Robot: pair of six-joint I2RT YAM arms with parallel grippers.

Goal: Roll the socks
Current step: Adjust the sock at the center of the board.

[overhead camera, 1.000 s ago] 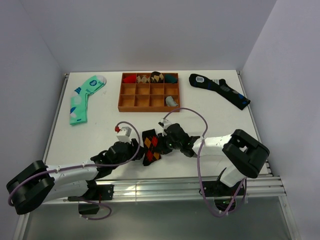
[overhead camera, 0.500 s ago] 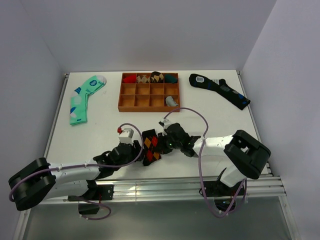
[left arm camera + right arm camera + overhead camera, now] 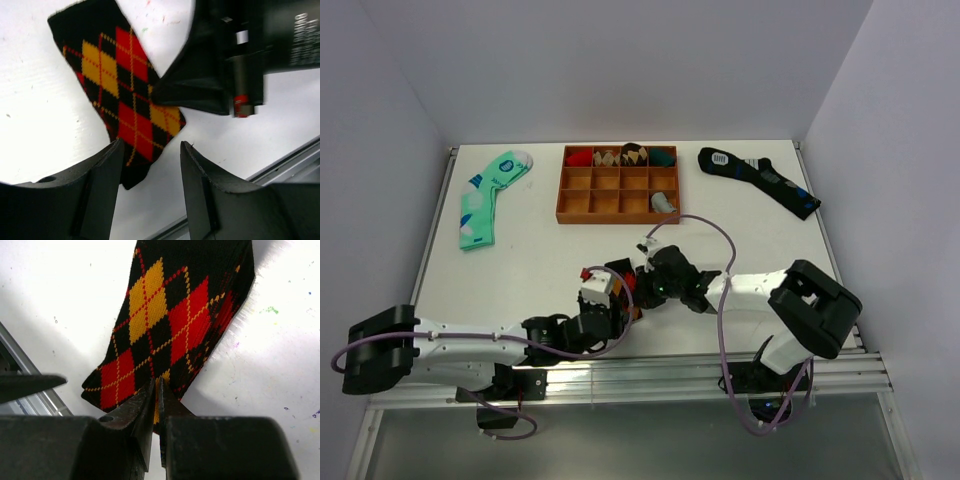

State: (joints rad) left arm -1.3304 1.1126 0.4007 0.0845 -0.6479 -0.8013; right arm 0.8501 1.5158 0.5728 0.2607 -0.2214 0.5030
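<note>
Pretty crowded around the argyle sock (image 3: 175, 315), mostly with me. My right pincer (image 3: 156, 390) comes in from the right and is clenched on the sock's long edge, with a sliver of fabric between the tips. My left pincer (image 3: 150, 150) hangs right over the sock's near end, released, fingers (image 3: 107, 170) apart with nothing in them. From the top camera my left wrist covers most of the sock, so only bits of it peek out there. The sock lies flat near the front edge of the surface (image 3: 540, 250), about the middle, between my two arms.

Further back there's a wooden tray (image 3: 618, 219) with small compartments. It has rolled socks (image 3: 620, 156) in its back row and a grey one in a right-hand cell. A mint green sock (image 3: 485, 200) lies back left and a navy sock (image 3: 760, 178) with blue spots back right, both well apart from the action. Purple cables (image 3: 715, 240) loop over my right arm.

The surface is white with a few tiny coloured specks. There's a metal rail (image 3: 720, 372) along the near edge and plain pale walls (image 3: 620, 70) on three sides. I can't tell how much fabric my right tips really have, and the sock's far end is cut off in the right wrist view.
</note>
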